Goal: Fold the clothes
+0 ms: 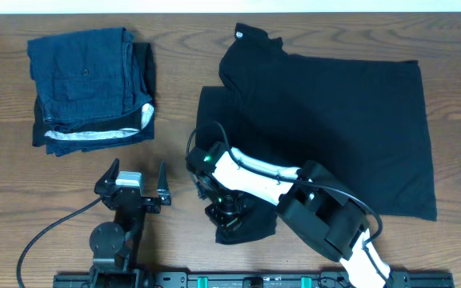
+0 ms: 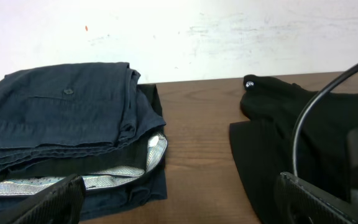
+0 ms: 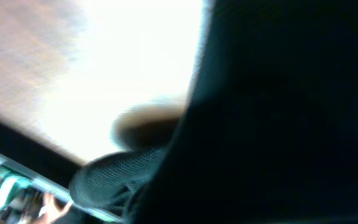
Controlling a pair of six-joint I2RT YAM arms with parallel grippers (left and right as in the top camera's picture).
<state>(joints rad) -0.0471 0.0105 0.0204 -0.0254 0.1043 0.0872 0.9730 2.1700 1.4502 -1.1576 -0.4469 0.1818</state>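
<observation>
Brown wooden table (image 1: 174,80). Overhead: black T-shirt (image 1: 334,120) spread right of centre. The right pincer (image 1: 224,210) is down on its near-left sleeve, grip not determinable. The left pincer (image 1: 138,168) is released, idle. Left wrist: folded blue garments (image 2: 67,112) lie apart from the shirt. Right wrist: blurred dark fabric and table. Risk: a shallow pinch slips mid-fold and bunches the sleeve.

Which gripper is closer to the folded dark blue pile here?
Left. The left gripper sits open just below the dark blue pile in the overhead view, apart from it. The right gripper is farther right, down at the lower-left sleeve of the black T-shirt.
</observation>
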